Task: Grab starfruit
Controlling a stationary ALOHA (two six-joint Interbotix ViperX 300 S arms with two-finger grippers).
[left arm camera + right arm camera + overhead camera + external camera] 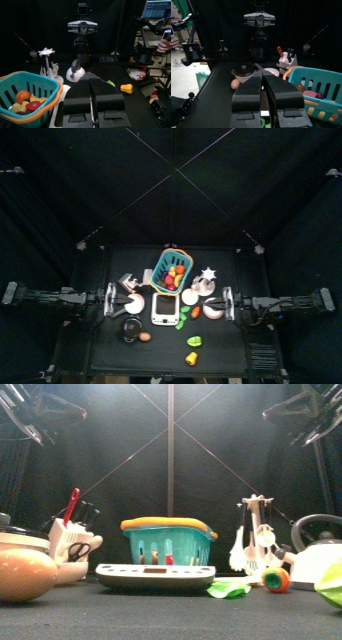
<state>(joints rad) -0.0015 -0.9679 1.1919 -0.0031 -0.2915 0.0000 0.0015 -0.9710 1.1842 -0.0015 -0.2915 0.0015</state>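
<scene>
The starfruit [191,359], a small yellow piece, lies near the front edge of the black worktop [100,333], alone and well apart from both arms; in the left wrist view it shows as a yellow-orange lump [126,88] on the dark surface beyond the jaws. Just behind it in the top view sits a green item [195,341], seen again low at the front as a pale green shape [229,588] beside an orange-and-green ring-like toy [275,579]. Toward the middle of the worktop a white scale [164,309] lies flat in front of a teal basket [174,263] with an orange rim, which holds red, orange and yellow play food [25,99]. To the right of the basket stand a white utensil rack [255,534] and a white kettle [315,549]; to its left are a holder with red-handled utensils [71,532], a small lidded pot [243,72] and a brown egg [27,573] close to the front camera. The left gripper [112,300] hangs at the worktop's left edge, its jaws pressed together and holding nothing, as its wrist view [91,102] shows. The right gripper [230,302] hangs at the right edge, and its jaws [264,97] are slightly open with nothing between them. Past the curtains, the left wrist view catches a person's hand [163,46] by a monitor [157,8].
</scene>
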